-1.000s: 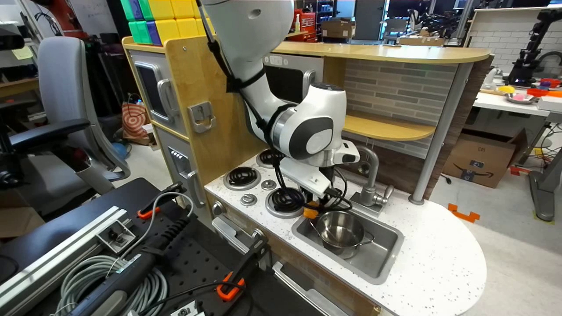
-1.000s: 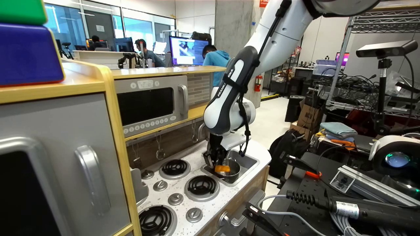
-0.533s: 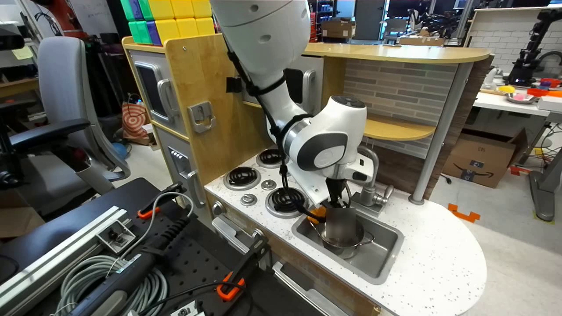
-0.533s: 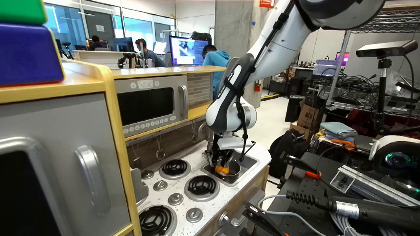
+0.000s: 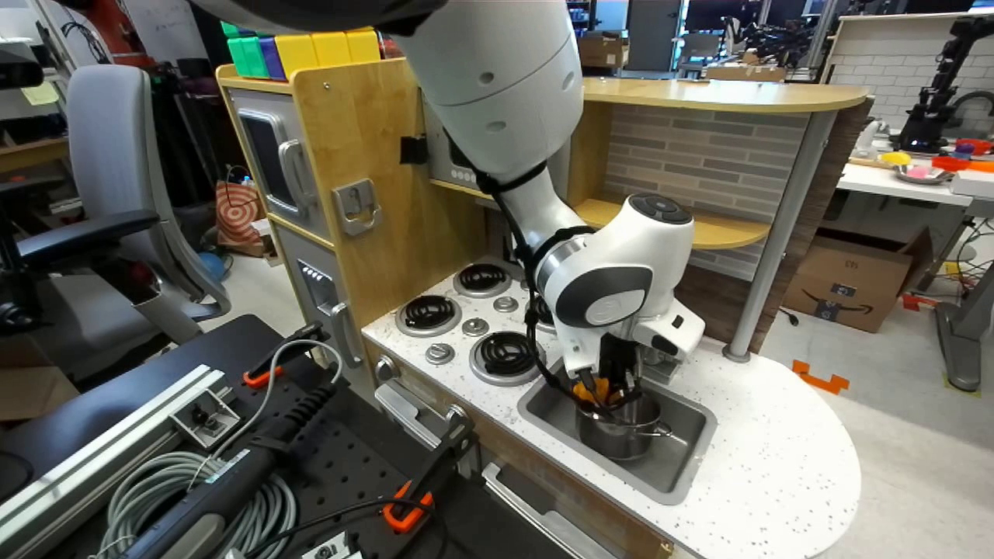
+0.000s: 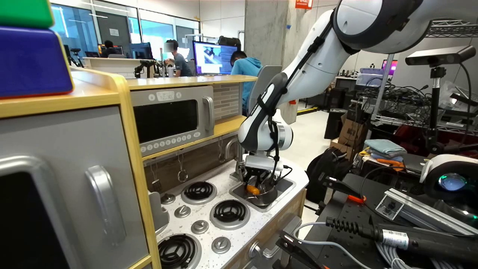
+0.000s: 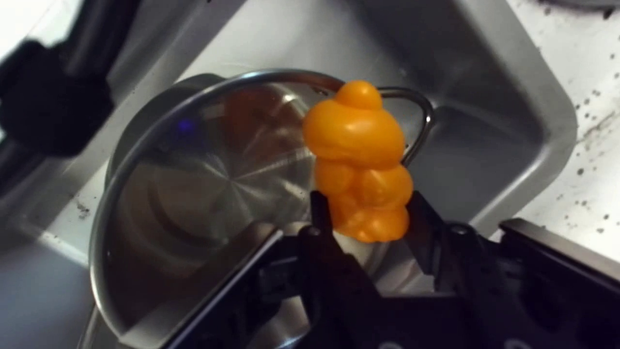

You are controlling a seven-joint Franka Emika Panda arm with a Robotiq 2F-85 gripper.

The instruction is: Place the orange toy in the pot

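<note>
gripper (image 7: 369, 208): black, with angular linkages. It is gripping the orange toy (image 7: 358, 135) by the lower part, between two fingers (image 7: 426, 225), one pressed on each side.

orange toy: smooth and glossy, with a small round knob, a wide swollen part, and smaller bulges below. It is in the grip, at the edge of the pot (image 5: 615, 442); in the wrist view it covers a piece of the rim, beside a handle. Whether it touches the rim, I cannot tell.

pot: round, of shiny steel, with a thin rim and a bent-wire handle; bright lines spread from the centre of its bottom. In the wrist view the gripper hides part of it.

cable (image 5: 531, 330): black and thin, it hangs along the wrist and crosses before the gripper in an exterior view.

blurred black shape (image 7: 53, 97): at a corner of the wrist view, too unclear to name.

arm (image 5: 505, 101): smooth white shells with dark panels. It reaches down, bent at the wrist, the gripper pointing downward over the sink basin (image 7: 484, 140); its upper part is cut off in both exterior views.

sink basin: dull grey metal with rounded corners; the pot is inside it.

faucet (image 6: 239, 158): grey, partly hidden by the arm.

counter (image 5: 784, 450): white, with dark specks.

burners (image 5: 506, 355): black coils in grey round pans.
</note>
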